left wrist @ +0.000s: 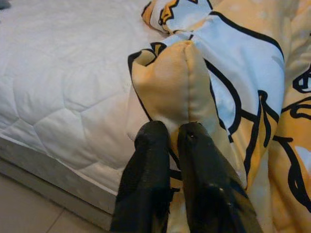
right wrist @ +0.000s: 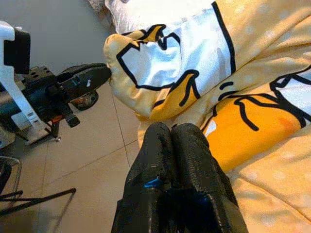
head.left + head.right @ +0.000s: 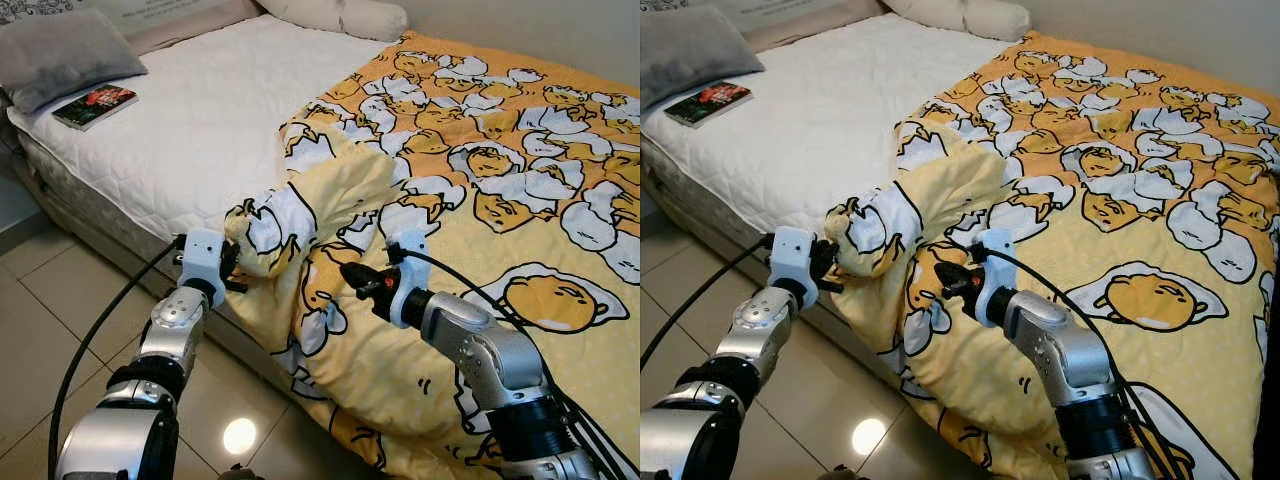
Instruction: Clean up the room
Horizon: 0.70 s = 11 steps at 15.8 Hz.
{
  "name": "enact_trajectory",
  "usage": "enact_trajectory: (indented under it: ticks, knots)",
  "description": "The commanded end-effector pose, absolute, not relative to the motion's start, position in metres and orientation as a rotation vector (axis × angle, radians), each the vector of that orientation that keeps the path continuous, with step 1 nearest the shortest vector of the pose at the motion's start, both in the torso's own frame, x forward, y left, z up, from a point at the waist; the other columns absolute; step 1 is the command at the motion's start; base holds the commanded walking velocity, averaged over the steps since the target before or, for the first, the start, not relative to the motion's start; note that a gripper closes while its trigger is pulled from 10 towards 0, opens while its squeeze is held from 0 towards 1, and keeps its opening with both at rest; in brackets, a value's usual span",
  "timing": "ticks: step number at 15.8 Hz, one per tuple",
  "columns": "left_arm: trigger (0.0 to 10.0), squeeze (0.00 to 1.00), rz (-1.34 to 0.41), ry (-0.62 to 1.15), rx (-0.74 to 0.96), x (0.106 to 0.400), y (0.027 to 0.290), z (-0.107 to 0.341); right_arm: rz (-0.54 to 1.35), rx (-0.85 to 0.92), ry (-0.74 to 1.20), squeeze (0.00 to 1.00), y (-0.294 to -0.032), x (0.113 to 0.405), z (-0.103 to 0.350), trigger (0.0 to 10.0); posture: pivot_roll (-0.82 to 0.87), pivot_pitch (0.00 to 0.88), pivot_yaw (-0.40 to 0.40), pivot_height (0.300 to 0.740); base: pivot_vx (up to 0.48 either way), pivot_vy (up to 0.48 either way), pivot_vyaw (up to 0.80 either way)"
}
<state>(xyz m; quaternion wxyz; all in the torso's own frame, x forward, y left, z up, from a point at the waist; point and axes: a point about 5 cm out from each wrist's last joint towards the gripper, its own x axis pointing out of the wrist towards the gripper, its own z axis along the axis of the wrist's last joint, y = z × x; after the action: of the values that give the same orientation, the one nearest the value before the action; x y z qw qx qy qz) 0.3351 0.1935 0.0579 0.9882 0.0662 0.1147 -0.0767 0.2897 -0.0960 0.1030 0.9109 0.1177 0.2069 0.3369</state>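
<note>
Bed edge [image 3: 120, 215], tools pinching blanket [image 3: 400, 300]

Book [image 3: 95, 105] cover print too small to read

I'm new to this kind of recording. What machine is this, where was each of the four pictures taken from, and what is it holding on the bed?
This is a humanoid robot with two silver arms, each ending in a gripper with two long black fingers. The two wide pictures come from a stereo camera on its head, looking down at a bed. The other two come from cameras on the wrists, each looking along its own fingers.

On the white mattress lie a yellow cartoon-print blanket, a grey pillow and a book beside it.

The left gripper is pinching a corner of the blanket at the bed's edge. The right gripper has its fingers pressed together against a fold of the same blanket nearby; whether cloth is caught between them is hard to tell.
</note>
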Motion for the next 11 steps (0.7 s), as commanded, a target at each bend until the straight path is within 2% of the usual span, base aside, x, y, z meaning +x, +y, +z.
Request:
enact_trajectory:
  ticks: [1, 8, 11]
  knots:
    - [0.0, 0.00, -0.149, 0.248, 0.107, 0.338, 0.194, 0.059, 0.684, 0.211, 0.407, 0.00, -0.100, 0.289, 0.105, 10.0, -0.10, 0.000, 0.016, 0.740, 0.000, 0.000, 0.00]
    - [0.0, 0.00, -0.127, 0.245, 0.068, 0.342, 0.201, 0.065, 0.674, 0.202, 0.406, 0.00, -0.102, 0.288, 0.103, 10.0, -0.09, 0.000, 0.016, 0.740, 0.000, 0.000, 0.00]
    - [0.0, 0.00, -0.112, 0.182, 0.041, 0.342, 0.218, 0.075, 0.689, 0.196, 0.398, 0.00, -0.101, 0.285, 0.103, 10.0, -0.07, 0.000, 0.022, 0.740, 0.000, 0.000, 0.00]
